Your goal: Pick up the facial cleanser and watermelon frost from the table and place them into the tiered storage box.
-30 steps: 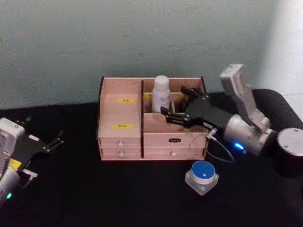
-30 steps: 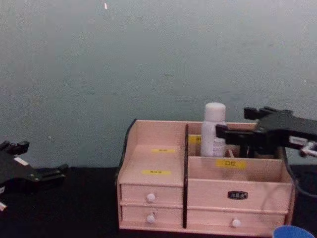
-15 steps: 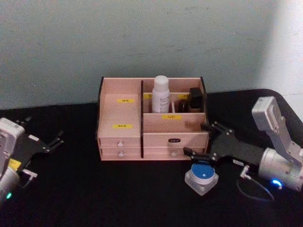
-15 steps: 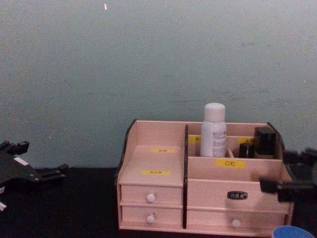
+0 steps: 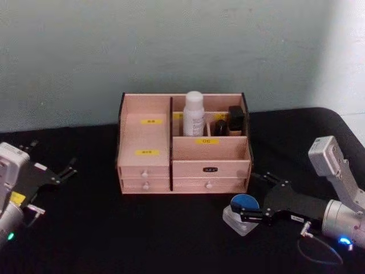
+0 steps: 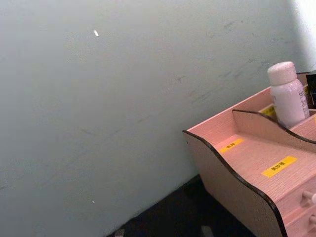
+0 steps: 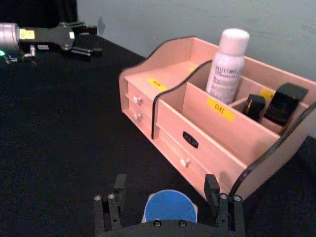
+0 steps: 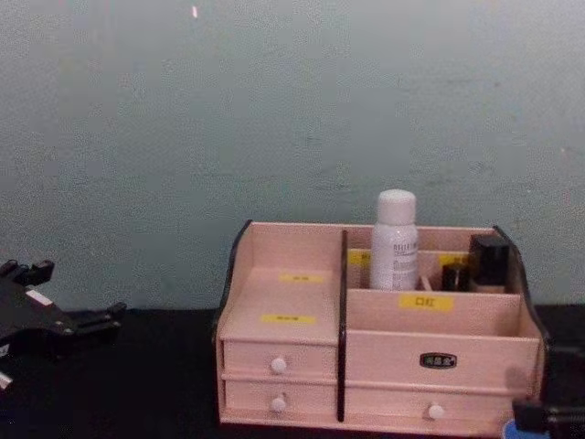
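Note:
The facial cleanser stands upright in the back compartment of the tiered storage box, also seen from the side. On the table in front of the box's right end sits the watermelon frost, its blue lid up. My right gripper is low at the jar, open, with one finger on each side of it and a gap to each. The right wrist view shows the blue lid between the fingers. My left gripper rests open at the far left.
Two small black-capped bottles stand in the box's rear right compartment beside the cleanser. The black table runs in front of the box, and a pale wall stands close behind. A cable loops under my right wrist.
My right gripper left the box's back compartment, where the cleanser stays standing, swung down to the table's front right, and now straddles the jar. The left arm has not moved.

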Robot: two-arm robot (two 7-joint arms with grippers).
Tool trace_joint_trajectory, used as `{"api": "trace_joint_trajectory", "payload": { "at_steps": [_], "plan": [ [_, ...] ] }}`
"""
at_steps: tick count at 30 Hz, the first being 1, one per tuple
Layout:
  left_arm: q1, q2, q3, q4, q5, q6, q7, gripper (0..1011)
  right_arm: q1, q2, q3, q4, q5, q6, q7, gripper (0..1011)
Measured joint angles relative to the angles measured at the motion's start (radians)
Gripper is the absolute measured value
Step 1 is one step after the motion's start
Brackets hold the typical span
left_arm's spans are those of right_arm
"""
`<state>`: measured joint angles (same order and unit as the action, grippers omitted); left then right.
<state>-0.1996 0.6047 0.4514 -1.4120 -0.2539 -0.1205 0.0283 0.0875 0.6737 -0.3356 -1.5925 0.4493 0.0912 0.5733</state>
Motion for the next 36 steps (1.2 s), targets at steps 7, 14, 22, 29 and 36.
{"api": "trace_joint_trajectory", "payload": {
  "at_steps": [7, 14, 22, 29, 36],
  "plan": [
    [0.0, 0.0, 0.0, 0.0, 0.0, 0.0, 0.0, 1001, 0.001, 0.006, -0.014, 0.015, 0.002, 0.021, -0.012, 1000],
    [0.0, 0.0, 0.0, 0.0, 0.0, 0.0, 0.0, 1001, 0.015, 0.005, -0.034, 0.042, 0.002, 0.041, -0.013, 1000],
    [0.0, 0.0, 0.0, 0.0, 0.0, 0.0, 0.0, 1001, 0.029, -0.001, -0.049, 0.068, 0.002, 0.054, -0.015, 1000],
    [0.0, 0.0, 0.0, 0.0, 0.0, 0.0, 0.0, 1001, 0.036, -0.004, -0.057, 0.082, 0.002, 0.062, -0.014, 1000],
    [0.0, 0.0, 0.0, 0.0, 0.0, 0.0, 0.0, 1001, 0.042, -0.008, -0.062, 0.092, 0.009, 0.067, -0.015, 1000]
  ]
}}
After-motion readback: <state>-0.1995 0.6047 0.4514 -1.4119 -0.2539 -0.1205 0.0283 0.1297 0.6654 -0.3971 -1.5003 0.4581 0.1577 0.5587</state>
